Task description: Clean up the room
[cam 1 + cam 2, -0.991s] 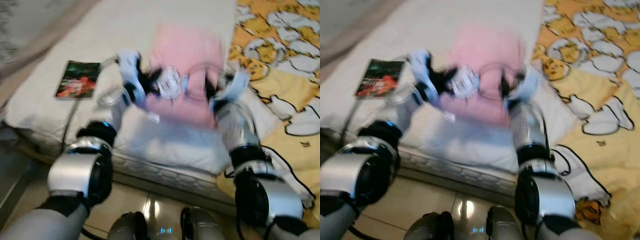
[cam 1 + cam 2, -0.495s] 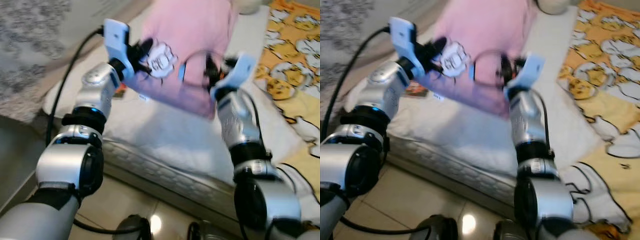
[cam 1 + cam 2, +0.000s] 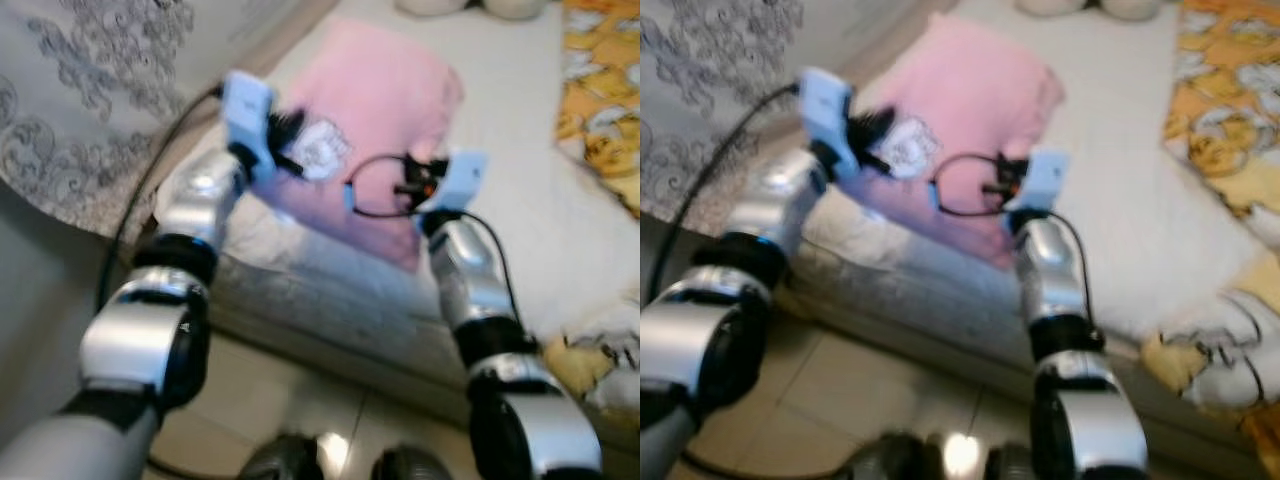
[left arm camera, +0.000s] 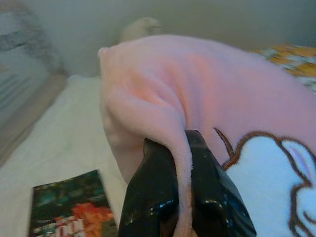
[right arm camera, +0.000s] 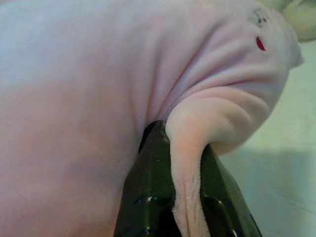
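A pink pillow (image 3: pixel 375 110) with a white cartoon patch is held up over the bed (image 3: pixel 560 200) by both grippers. The left gripper (image 4: pixel 183 192) is clamped on one edge of the pillow, a fold of fabric pinched between its jaws. The right gripper (image 5: pixel 185 197) is clamped on the opposite edge, a fold likewise pinched between its jaws. A book (image 4: pixel 66 207) lies flat on the white bed sheet, below the left gripper. An orange patterned quilt (image 3: pixel 1230 90) lies on the bed to the robot's right. A grey patterned curtain (image 3: pixel 90 90) hangs to the left
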Available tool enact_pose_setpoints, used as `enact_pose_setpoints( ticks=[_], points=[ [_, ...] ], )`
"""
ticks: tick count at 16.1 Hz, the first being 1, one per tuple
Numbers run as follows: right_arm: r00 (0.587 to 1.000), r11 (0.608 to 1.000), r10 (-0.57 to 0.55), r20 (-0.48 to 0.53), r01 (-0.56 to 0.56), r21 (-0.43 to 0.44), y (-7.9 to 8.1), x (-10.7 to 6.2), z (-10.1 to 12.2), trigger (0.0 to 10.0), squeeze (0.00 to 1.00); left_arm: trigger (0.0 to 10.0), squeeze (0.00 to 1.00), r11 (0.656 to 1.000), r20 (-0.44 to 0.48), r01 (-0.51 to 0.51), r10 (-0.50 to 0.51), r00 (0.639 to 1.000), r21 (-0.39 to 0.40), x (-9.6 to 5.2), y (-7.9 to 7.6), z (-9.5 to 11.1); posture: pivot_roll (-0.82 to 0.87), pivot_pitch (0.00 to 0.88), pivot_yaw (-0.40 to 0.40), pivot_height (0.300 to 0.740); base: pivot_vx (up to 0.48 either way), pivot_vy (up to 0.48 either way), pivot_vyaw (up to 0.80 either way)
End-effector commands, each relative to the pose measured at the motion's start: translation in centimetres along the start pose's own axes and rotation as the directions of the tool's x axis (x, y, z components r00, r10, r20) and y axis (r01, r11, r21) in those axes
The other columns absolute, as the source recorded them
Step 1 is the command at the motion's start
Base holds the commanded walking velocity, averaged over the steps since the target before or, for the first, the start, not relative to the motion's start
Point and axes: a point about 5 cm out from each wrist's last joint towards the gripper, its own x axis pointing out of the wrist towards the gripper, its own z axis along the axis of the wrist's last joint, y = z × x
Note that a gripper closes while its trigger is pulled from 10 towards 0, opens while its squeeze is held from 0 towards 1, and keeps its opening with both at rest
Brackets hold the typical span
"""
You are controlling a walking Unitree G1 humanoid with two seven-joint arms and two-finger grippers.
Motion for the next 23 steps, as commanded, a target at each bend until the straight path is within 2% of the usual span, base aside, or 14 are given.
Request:
enact_pose_setpoints(
  ticks=[1,4,6,7,8,9,23],
  points=[
    [0.998,1.0,0.025,0.054,-0.024,-0.02,0.8,0.1,0.9,10.0,0.0,10.0,0.0,0.998,0.023,-0.002,0.001,1.0,0.056,0.2,0.2,0.9,-0.17,0.0,0.078,0.74,0.0,0.48,0.0],
    [0.999,0.999,0.029,0.046,-0.028,-0.03,1.1,-0.1,0.5,10.0,0.0,10.0,0.0,0.997,-0.014,-0.015,0.016,1.0,0.076,0.3,0.0,0.4,-0.18,0.0,0.078,0.74,0.0,0.48,0.0],
    [0.999,0.999,0.031,0.04,-0.03,-0.04,1.2,-0.3,0.2,10.0,0.0,10.0,0.0,0.992,-0.032,-0.043,0.047,0.998,0.119,0.2,0.0,-0.2,-0.18,0.0,0.083,0.74,0.0,0.24,0.0],
    [0.999,0.999,0.031,0.036,-0.03,-0.044,1.2,-0.4,0.0,10.0,0.0,10.0,0.0,0.996,-0.036,-0.035,0.038,0.999,0.078,0.1,-0.1,-0.5,-0.19,0.0,0.083,0.74,0.0,0.0,0.0],
    [0.999,0.998,0.031,0.028,-0.03,-0.046,1.2,-0.6,-0.3,10.0,0.0,10.0,0.0,0.998,-0.032,-0.04,0.042,0.999,0.054,0.0,0.0,-0.6,-0.19,0.0,0.083,0.74,0.36,0.0,0.0],
    [0.999,0.998,0.033,0.02,-0.032,-0.049,1.3,-0.8,-0.6,10.0,0.0,10.0,0.0,0.995,-0.037,-0.05,0.053,0.998,0.083,0.0,0.0,-0.7,-0.19,0.0,0.082,0.74,0.465,0.0,0.0],
    [0.994,0.993,0.098,-0.047,-0.101,-0.061,2.5,-0.9,-1.8,10.0,0.0,10.0,0.0,0.977,-0.063,-0.209,0.212,0.975,0.048,-0.7,1.5,-1.5,-0.16,0.0,0.044,0.74,0.479,0.0,0.0]
  ],
)
